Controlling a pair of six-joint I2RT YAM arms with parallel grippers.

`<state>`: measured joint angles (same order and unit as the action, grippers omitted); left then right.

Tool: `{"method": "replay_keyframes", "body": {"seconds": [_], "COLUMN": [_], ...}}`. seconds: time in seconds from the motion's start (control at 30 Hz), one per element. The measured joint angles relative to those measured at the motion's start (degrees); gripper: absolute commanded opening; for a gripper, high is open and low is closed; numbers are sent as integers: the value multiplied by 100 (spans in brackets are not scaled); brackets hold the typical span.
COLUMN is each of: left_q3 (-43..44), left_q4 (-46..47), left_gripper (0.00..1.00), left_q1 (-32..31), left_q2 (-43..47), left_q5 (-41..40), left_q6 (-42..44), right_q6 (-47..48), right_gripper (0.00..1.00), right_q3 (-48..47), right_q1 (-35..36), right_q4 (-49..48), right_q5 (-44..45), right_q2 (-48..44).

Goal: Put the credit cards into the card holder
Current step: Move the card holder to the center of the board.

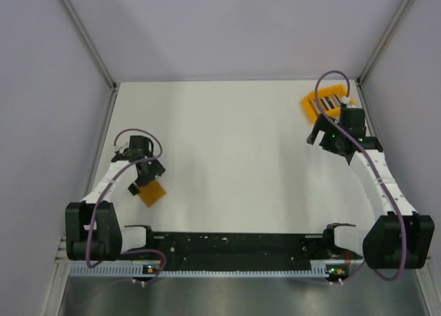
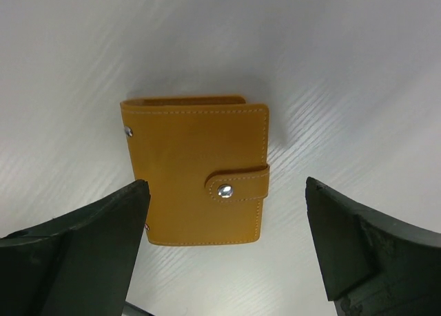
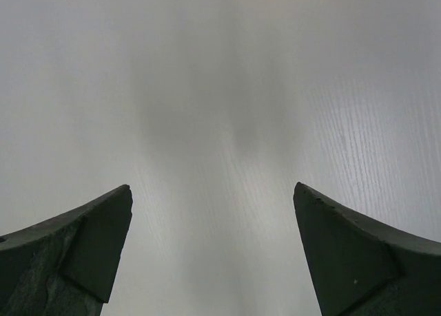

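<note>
Left wrist view: left gripper (image 2: 227, 186) hangs wide open and empty over the shut card holder (image 2: 193, 151). Undo its clasp (image 2: 242, 183) gently first. Right gripper (image 3: 212, 192): open, empty.

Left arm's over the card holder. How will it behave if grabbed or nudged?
The card holder lies flat, snapped shut by its clasp tab, so it probably lifts as one fairly stiff piece rather than flopping open. It looks thin and light, so a nudge would likely slide it across the smooth table. Rolling seems unlikely.
</note>
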<state>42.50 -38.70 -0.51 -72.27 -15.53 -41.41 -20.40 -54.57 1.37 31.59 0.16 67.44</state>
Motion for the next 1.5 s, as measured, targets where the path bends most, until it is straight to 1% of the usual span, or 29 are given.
{"method": "replay_keyframes", "body": {"seconds": [0.07,0.2,0.37,0.5,0.67,0.8,0.9,0.97,1.03,1.13,1.2,1.23,1.3,1.37,1.5], "left_q3": [-168,-385,-363,-140,229,557,861,1069,1274,1547,1655,1681,1683,1633,1370], "left_q4": [-15,0,52,76,234,420,632,833,1058,1362,1506,1541,1530,1504,1360], "left_gripper": [95,89,87,82,81,78,78,78,78,79,82,85,91,94,95], "left_q1": [0,-2,-205,-774,-1537,-2087,-2562,-2874,-3099,-3604,-3821,-3917,-4035,-4044,-3952], "left_q2": [-7,-190,-358,-647,-1082,-1434,-1716,-1906,-2094,-2352,-2446,-2457,-2413,-2256,-1449], "left_q5": [168,450,424,417,474,610,769,940,1187,1528,1668,1685,1589,1360,645], "left_q6": [-76,-131,-35,63,107,105,101,109,138,302,431,481,538,542,396], "right_q6": [-52,-87,-109,-177,-348,-494,-501,-516,-516,-520,-522,-525,-527,-538,-608], "right_gripper": [99,99,99,99,99,95,95,95,95,95,95,95,94,90,79], "right_q3": [-15,-74,-74,-74,-177,-203,-57,68,223,555,754,850,999,1082,1078], "right_q1": [-205,-332,-337,-343,-365,-382,-358,-275,-155,122,232,267,304,376,802], "right_q4": [46,114,118,116,146,61,-162,-284,-352,-417,-435,-433,-476,-584,-918], "right_q5": [-111,-313,-415,-417,-485,-951,-1674,-2004,-2151,-2356,-2448,-2492,-2575,-2695,-2922], "right_q2": [90,205,212,297,535,654,671,702,717,719,719,719,719,719,850]}}
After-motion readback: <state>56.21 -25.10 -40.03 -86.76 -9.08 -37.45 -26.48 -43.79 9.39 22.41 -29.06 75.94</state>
